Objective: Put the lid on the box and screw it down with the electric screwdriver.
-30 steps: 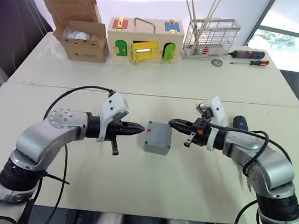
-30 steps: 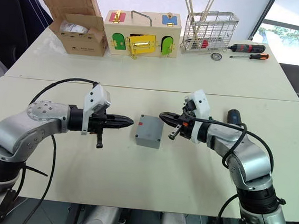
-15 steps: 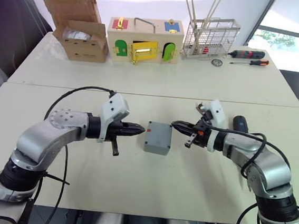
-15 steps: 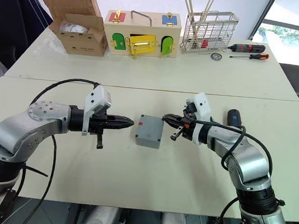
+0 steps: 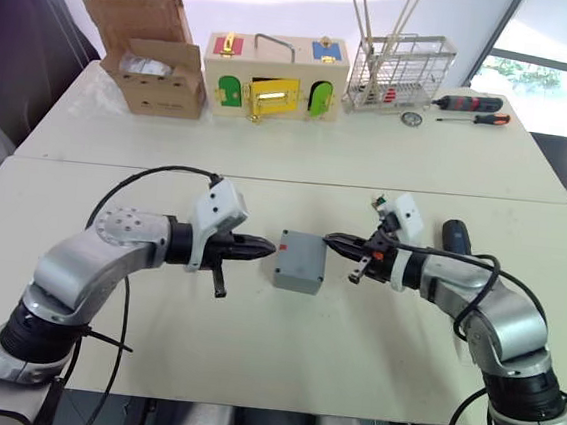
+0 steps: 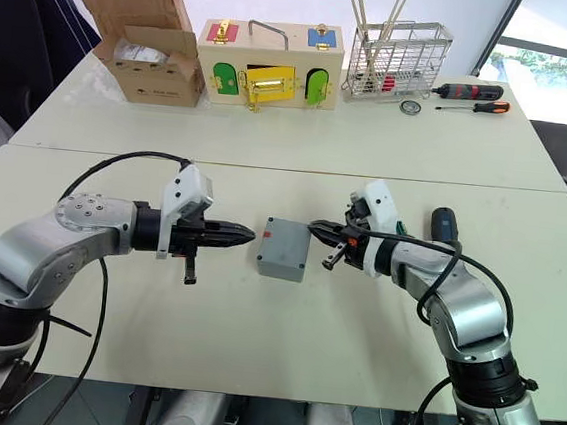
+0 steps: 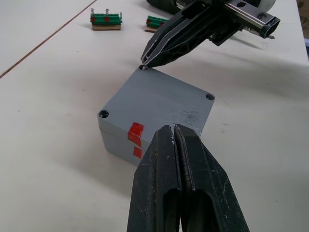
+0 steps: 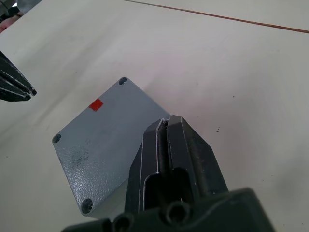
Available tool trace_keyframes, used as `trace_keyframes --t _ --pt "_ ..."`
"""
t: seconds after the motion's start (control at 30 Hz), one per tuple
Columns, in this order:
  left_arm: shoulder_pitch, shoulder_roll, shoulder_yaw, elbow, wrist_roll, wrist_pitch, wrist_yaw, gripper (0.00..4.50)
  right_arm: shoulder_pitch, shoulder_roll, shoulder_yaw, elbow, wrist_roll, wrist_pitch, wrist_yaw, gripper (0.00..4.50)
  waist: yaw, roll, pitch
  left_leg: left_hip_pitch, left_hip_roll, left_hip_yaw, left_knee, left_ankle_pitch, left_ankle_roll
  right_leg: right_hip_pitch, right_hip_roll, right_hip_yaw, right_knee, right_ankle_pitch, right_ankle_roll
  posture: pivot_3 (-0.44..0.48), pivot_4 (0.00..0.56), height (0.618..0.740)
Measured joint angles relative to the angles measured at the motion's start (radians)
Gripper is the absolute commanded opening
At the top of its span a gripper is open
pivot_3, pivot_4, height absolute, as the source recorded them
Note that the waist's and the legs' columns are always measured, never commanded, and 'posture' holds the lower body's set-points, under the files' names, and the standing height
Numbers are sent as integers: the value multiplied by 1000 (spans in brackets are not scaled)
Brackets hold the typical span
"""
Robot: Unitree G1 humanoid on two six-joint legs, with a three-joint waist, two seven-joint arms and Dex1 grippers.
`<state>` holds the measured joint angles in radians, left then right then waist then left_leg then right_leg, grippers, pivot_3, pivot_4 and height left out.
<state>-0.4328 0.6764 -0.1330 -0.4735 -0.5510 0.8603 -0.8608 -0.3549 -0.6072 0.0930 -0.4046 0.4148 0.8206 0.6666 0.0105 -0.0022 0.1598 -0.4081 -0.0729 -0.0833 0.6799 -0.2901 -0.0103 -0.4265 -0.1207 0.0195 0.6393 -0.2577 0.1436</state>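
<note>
the electric screwdriver (image 5: 453,232) is largely hidden behind the right forearm; only its dark blue-black end is seen on the surface (image 5: 280,353), so its bit cannot be made out. the seam between the lid (image 7: 157,99) and the box (image 7: 118,140) is seen in the left wrist view, the lid seated flush on the box with red marks on both at one side. whether screws sit in the lid's corner holes cannot be told.

compared with one second ago, the right pincer (image 5: 329,240) is found closer to the box and lower; its tip was already at the lid's near corner. the left pincer (image 5: 269,251) is found marginally closer to the box's opposite side. the box itself is unmoved.

the lidded box lies at mid-surface between the two pincers. the left pincer's fingers (image 7: 159,164) are pressed together, the tip just beside the box's side, contact not resolvable. the right pincer's fingers (image 8: 166,140) are likewise together, nothing held, the tip resting at or just above a corner hole of the lid as seen in the left wrist view. the screwdriver lies well apart from the box, beyond the right arm.

at the far edge a cardboard box (image 5: 148,54), a wooden box with coloured doors (image 5: 274,79), a wire rack (image 5: 397,73) and two manual screwdrivers (image 5: 471,109) are noted.
</note>
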Motion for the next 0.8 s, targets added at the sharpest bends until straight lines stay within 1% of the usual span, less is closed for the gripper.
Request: trace_keyframes --t 0.17,0.2,0.27,0.3,0.4,0.47,0.5,0.53,0.67,0.77,0.8 --pt "-1 -1 -3 1 9 -6 8 0 -24 -1 23 24 -16 -11 13 30 -1 0 0 0 0 0 0 0 0 0 0 0 0 0 0 0 150 730" --pt "-2 -1 -4 1 10 -8 8 0 -29 -1 28 30 -21 -14 18 276 -1 0 0 0 0 0 0 0 0 0 0 0 0 0 0 0 150 730" --pt "-2 -3 -4 3 12 -15 9 0 -36 -6 34 38 -28 -20 30 909 0 0 0 0 0 0 0 0 0 0 0 0 0 0 0 0 150 730" --pt "-3 -4 -5 3 12 -16 10 0 -38 -10 36 39 -28 -20 35 1368 0 0 0 0 0 0 0 0 0 0 0 0 0 0 0 0 150 730" --pt "-4 -11 -9 7 17 -20 12 0 -43 -28 38 39 -30 -20 47 2962 0 0 0 0 0 0 0 0 0 0 0 0 0 0 0 0 150 730" --pt "-7 -15 -11 14 18 -24 13 0 -54 -33 36 39 -31 -17 46 3848 -1 0 0 0 0 0 0 0 0 0 0 0 0 0 0 0 150 730" --pt "-10 -19 -12 19 18 -25 12 0 -60 -35 32 39 -30 -13 46 4216 0 0 0 0 0 0 0 0 0 0 0 0 0 0 0 0 150 730" --pt "-13 -22 -13 23 19 -26 12 0 -66 -39 25 39 -28 -8 46 4471 0 0 0 0 0 0 0 0 0 0 0 0 0 0 0 0 150 730" --pt "-27 -38 -20 31 18 -42 9 0 -83 -81 -35 34 -1 37 49 4471 4 0 0 0 0 0 0 0 0 0 0 0 -1 0 0 0 150 730" --pt "-61 -62 -20 32 8 -44 5 0 -107 -116 -162 25 73 117 47 4471 2 0 0 0 0 0 0 0 0 0 0 0 -1 0 0 0 150 730" --pt "-72 -68 -22 32 3 -44 -3 0 -124 -144 -201 25 93 146 48 4471 2 0 0 0 0 0 0 0 0 0 0 0 -1 0 0 0 150 730"
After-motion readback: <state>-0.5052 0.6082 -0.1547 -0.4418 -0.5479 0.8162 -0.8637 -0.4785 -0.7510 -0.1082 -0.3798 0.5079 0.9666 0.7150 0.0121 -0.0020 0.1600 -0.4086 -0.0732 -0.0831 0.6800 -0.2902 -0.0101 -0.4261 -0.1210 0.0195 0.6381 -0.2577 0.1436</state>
